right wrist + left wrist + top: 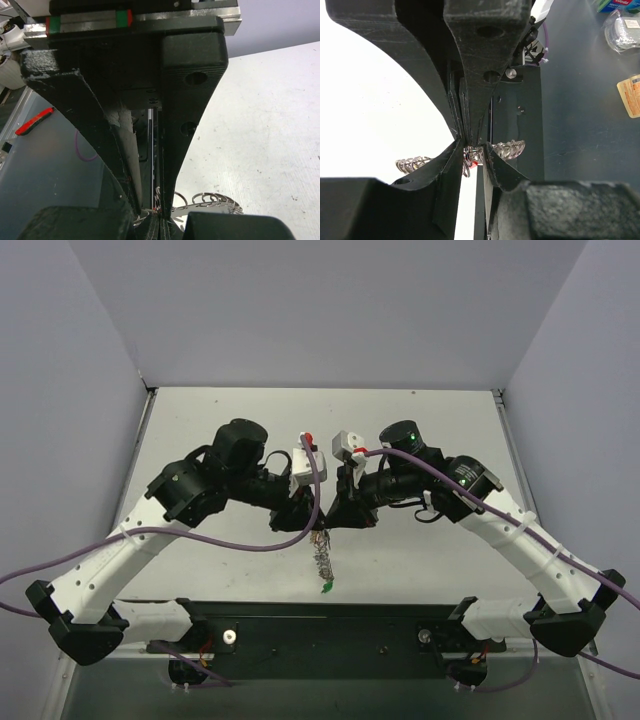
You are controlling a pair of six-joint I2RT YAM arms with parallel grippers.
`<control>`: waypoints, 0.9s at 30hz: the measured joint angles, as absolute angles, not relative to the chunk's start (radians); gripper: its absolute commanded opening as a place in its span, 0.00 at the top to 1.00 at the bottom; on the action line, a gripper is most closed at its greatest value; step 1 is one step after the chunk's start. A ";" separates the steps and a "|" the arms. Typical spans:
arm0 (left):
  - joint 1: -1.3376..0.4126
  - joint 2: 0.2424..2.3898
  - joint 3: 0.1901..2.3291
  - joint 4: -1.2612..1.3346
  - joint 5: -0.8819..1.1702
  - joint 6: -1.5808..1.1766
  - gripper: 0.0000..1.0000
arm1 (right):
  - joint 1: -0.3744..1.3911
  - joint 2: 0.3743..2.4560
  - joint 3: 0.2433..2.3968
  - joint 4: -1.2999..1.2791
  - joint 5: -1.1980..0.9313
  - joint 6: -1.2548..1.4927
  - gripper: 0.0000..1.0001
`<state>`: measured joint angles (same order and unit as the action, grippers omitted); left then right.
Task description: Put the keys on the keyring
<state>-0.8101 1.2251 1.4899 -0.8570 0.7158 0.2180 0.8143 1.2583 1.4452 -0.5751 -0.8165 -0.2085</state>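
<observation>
The keyring (322, 558) hangs as a strand of small silver pieces below the two grippers at mid table, with a green tag (327, 589) at its lower end. My left gripper (312, 523) is part open around its top. In the left wrist view my jaws (475, 150) stand a little apart with silver loops (510, 149) and a red bit between them. My right gripper (331, 523) meets it tip to tip. Its jaws (159, 216) are pressed shut on the ring beside a fan of loops (215, 200). No loose keys show.
The white table (420, 430) has grey walls at the back and sides. A black rail (330, 625) runs along the near edge between the arm bases. Purple cables (200, 535) loop off both arms. Packets (620, 30) lie on the dark floor beyond the table.
</observation>
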 measured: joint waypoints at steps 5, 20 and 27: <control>-0.810 1.239 1.490 -0.860 0.708 0.223 0.77 | 0.814 1.258 1.445 -0.586 -0.802 -0.211 1.00; -0.811 1.230 1.462 -0.828 0.664 0.223 1.00 | 0.814 1.254 1.443 -0.590 -0.765 -0.205 0.62; -0.813 1.073 1.226 -0.631 0.596 0.156 1.00 | 0.794 1.133 1.351 -0.410 -0.754 -0.150 0.27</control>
